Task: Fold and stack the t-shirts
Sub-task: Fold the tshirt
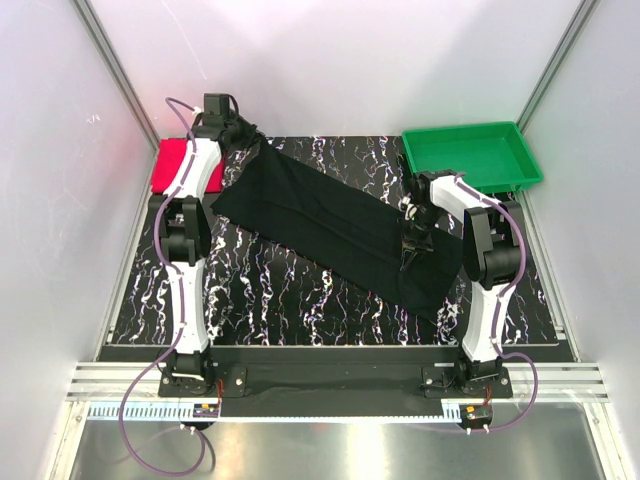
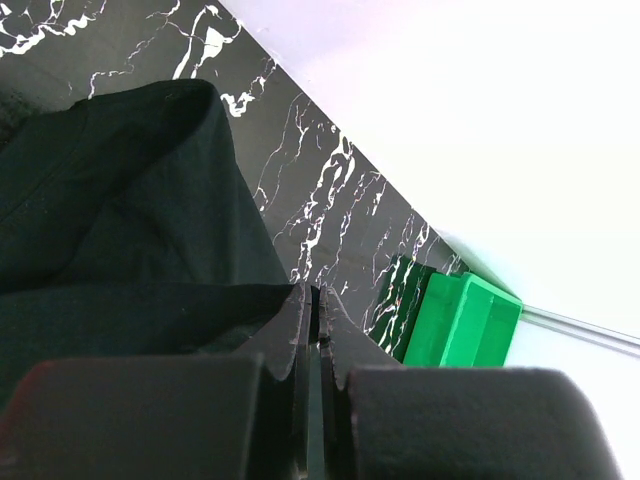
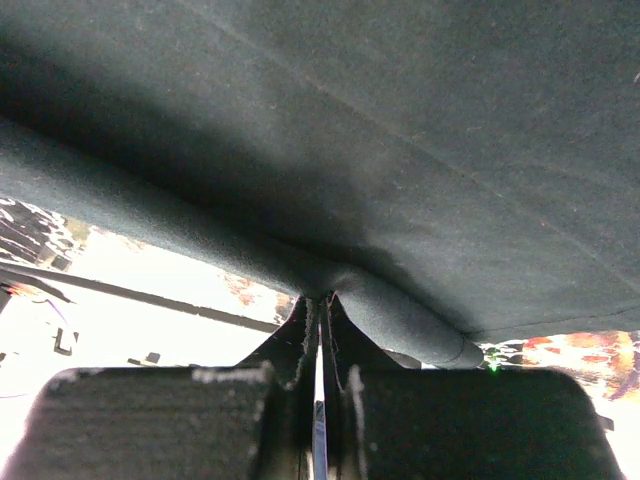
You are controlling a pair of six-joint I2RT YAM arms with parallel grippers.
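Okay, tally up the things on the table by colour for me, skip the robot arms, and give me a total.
black t-shirt: 1
red t-shirt: 1
green tray: 1
Total: 3

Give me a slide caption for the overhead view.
Left gripper and right gripper pinch the black t-shirt stretched diagonally over the marbled table; red t-shirt far left, green tray far right.
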